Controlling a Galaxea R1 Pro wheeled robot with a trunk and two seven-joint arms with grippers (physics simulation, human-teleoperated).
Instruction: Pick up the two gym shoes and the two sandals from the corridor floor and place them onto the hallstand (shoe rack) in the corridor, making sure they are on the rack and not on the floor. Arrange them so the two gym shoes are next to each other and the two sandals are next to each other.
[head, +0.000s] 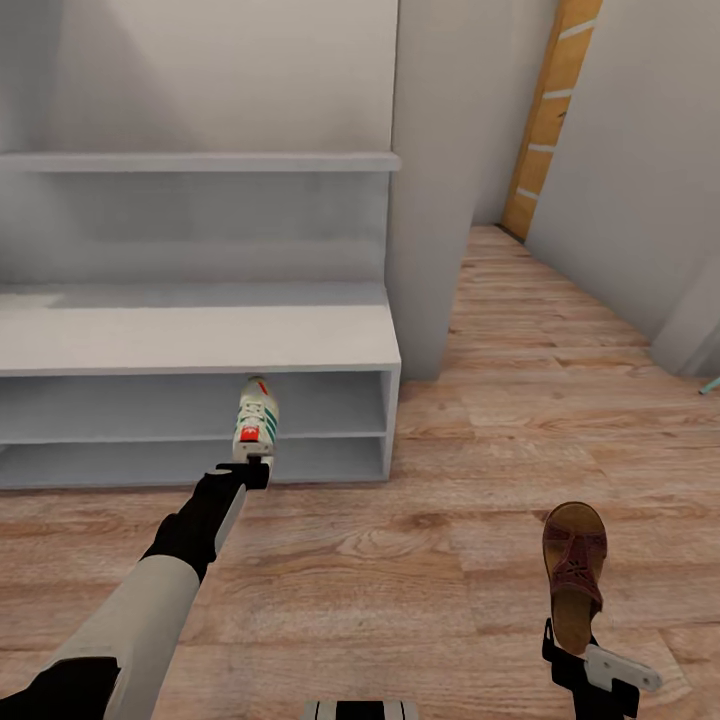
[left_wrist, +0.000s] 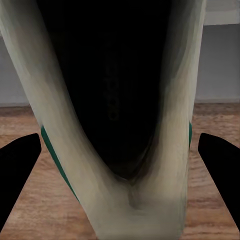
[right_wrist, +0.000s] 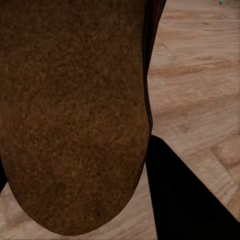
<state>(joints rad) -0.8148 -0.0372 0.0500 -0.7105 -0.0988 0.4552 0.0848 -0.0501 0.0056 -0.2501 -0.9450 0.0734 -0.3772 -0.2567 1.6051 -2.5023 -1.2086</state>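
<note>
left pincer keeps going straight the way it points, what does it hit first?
Probably the hallstand: the left pincer, shut on a gym shoe by the heel, points at its open shelves. The shoe's toe would likely reach the front edge first; depth unclear.

The head camera looks forward and down at the shoe rack and floor; both wrist cameras sit very near their shoes, sharing that floor.

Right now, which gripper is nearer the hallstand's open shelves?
Left. The left gripper holds a gym shoe at the hallstand shelves' front; the right gripper holds a sandal farther back over the floor.
</note>
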